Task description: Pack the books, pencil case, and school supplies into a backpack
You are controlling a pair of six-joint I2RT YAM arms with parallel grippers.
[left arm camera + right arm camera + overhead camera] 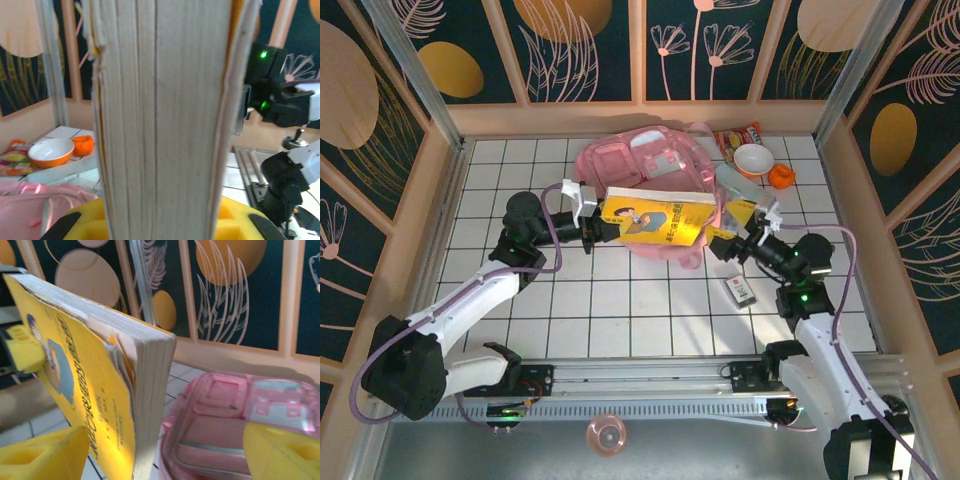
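The yellow book (655, 220) with a cartoon cover hangs tilted over the near edge of the pink backpack (640, 160). My left gripper (603, 215) is shut on its left end; the page edges (160, 125) run up between the yellow pads (235, 222). My right gripper (728, 228) stands open at the book's right end, with the book (85, 390) between its wide-spread pads (280, 450) and the backpack (240, 425) beyond. The mint-blue pencil case (735, 185) lies at the bag's right side. A white labelled item (740, 291) lies on the tiles near the right arm.
A white and orange bowl (752, 158), a small orange object (781, 176) and a red snack packet (738, 135) sit at the back right. Wooden walls enclose the tiled table. Open tiles lie left and in front of the bag.
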